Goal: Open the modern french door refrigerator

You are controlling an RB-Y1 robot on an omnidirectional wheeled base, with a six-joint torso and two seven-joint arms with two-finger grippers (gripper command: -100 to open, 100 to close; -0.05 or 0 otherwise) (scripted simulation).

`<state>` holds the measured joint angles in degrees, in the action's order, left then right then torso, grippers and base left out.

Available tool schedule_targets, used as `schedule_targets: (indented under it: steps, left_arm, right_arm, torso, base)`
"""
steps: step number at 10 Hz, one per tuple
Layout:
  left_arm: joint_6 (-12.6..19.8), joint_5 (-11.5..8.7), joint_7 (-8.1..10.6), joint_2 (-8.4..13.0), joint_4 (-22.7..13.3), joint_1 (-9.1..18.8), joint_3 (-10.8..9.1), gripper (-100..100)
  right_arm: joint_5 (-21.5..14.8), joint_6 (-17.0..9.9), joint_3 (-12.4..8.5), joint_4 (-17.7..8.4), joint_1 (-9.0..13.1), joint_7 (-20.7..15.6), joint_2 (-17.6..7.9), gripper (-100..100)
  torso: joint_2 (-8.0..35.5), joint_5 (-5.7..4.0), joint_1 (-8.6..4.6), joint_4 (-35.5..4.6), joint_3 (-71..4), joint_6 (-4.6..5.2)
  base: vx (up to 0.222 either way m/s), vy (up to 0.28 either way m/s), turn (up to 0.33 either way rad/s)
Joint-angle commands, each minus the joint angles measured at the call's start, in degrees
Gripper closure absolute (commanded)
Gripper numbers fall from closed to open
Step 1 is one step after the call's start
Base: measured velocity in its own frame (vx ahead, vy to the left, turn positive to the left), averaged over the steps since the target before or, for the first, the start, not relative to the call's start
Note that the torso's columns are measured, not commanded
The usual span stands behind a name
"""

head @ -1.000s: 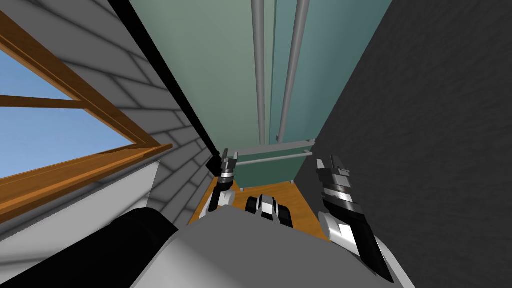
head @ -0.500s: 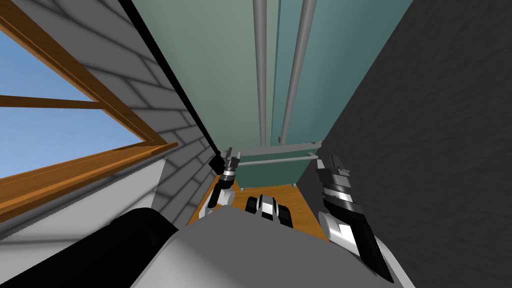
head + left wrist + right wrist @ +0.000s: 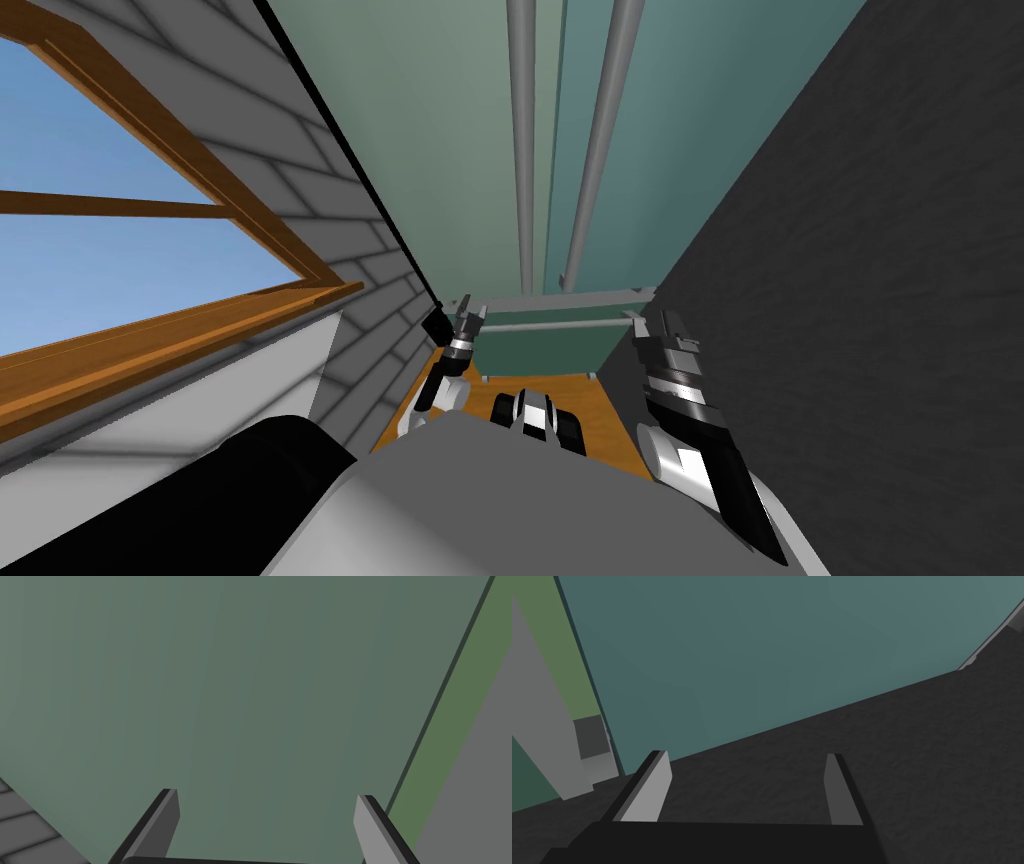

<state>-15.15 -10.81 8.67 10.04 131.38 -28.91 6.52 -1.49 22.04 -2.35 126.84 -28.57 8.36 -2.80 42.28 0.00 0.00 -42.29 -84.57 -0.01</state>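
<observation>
The refrigerator stands right in front of me, with a green left door and a teal right door. Two long grey vertical handles run down the middle. Below the doors is a darker drawer front with a grey horizontal bar. My left gripper is open near the drawer's left corner; its wrist view shows the open gripper before the green door. My right gripper is open by the drawer's right end; its wrist view shows the open gripper facing the teal door.
A dark rough wall closes in on the refrigerator's right side. A grey brick wall with a wood-framed window lies on the left. Wooden floor shows in the narrow gap below the drawer.
The whole head view has slid a little to the right, so I have turned slightly. My left gripper has shifted right along with the refrigerator's lower corner. The right arm keeps its pose.
</observation>
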Motion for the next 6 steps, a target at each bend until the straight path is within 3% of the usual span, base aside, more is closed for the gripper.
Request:
schedule_targets:
  steps: [1, 6]
  left_arm:
    - [3.83, -1.09, 0.44, 0.47, 0.83, 0.55, 0.65, -100]
    - [11.02, -3.81, 1.54, 1.44, 2.65, 1.45, 2.33, -100]
  right_arm:
    - [0.00, 0.00, 0.00, 0.00, 0.01, 0.00, 0.00, 0]
    - [0.00, 0.00, 0.00, 0.00, 0.00, 0.00, 0.00, 0]
  torso:
    - [0.00, 0.00, 0.02, 0.00, -0.01, 0.02]
    - [-0.01, 0.00, -0.01, 0.00, -0.01, 0.00]
  base:
    - [0.031, -0.028, 0.092]
    - [0.038, -0.040, 0.109]
